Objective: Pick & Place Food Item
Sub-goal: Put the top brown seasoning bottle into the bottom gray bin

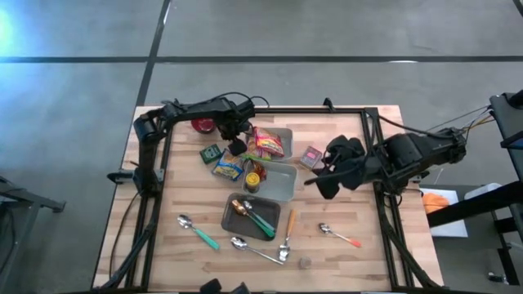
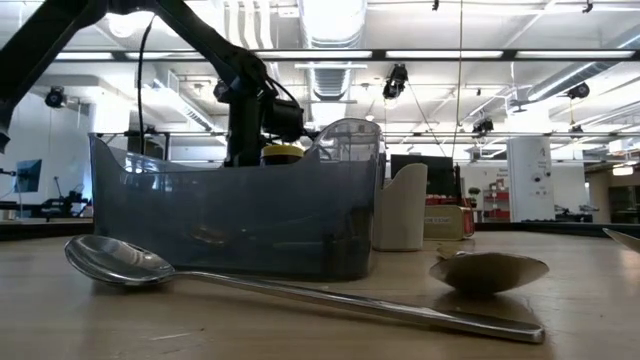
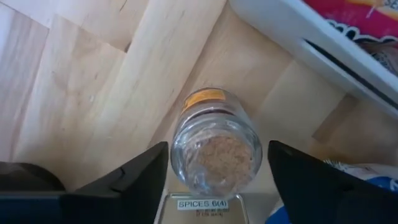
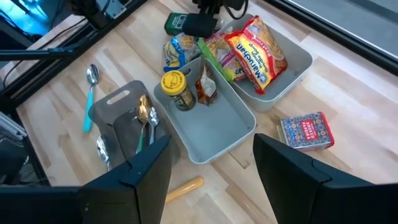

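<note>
Two fingers (image 3: 140, 180) of the left gripper (image 3: 214, 186) stood apart astride a clear spice jar (image 3: 214, 148) on the wooden surface (image 3: 93, 81), beside a grey tray (image 3: 292, 28). Farther off, right gripper (image 4: 208, 177) hovered with fingers apart, holding nothing.

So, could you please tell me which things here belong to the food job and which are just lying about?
Job:
left gripper, fingers astride the spice jar
ramen packet
grey bins

Lying about:
spoons
small red box
right gripper, waiting

Clear glass spice jar (image 3: 214, 148) — brown granules inside — upright on the wooden table (image 3: 93, 81).
</note>
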